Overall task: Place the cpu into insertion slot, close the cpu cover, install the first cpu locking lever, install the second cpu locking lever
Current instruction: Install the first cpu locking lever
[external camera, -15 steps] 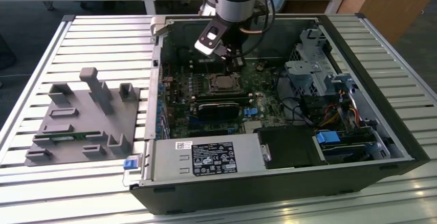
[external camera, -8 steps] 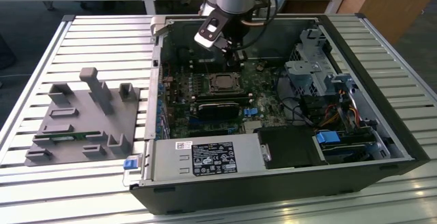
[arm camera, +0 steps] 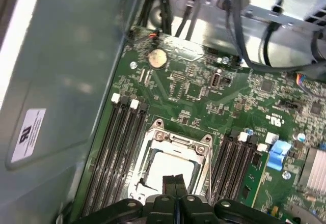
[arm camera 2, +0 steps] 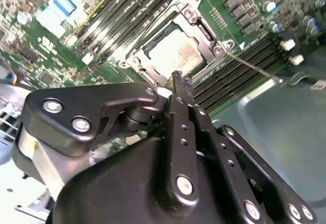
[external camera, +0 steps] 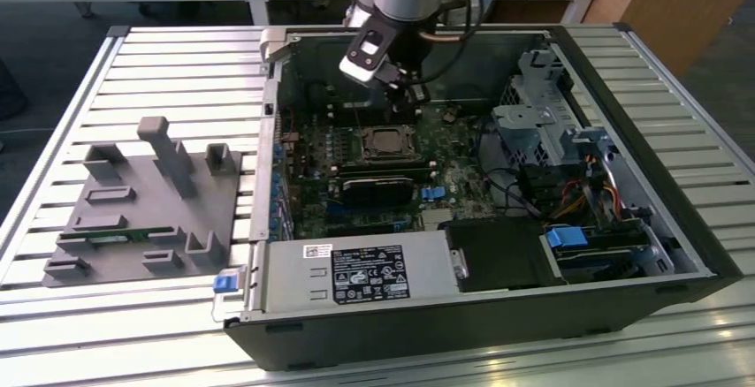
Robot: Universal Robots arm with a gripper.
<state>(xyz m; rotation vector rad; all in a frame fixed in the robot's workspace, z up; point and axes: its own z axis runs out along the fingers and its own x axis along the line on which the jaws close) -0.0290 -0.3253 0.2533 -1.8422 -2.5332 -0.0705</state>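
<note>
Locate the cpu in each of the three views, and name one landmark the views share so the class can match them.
Exterior view: the cpu sits mid-motherboard, just below the gripper in the picture.
Second wrist view: the cpu lies just beyond the gripper.
First wrist view: the cpu lies just beyond the gripper, between the memory slots.
Shared landmark: the silvery cpu cover framing it.

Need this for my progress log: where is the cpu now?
In both wrist views the cpu lies in the insertion slot, between the memory-slot banks, directly ahead of the gripper.
</note>
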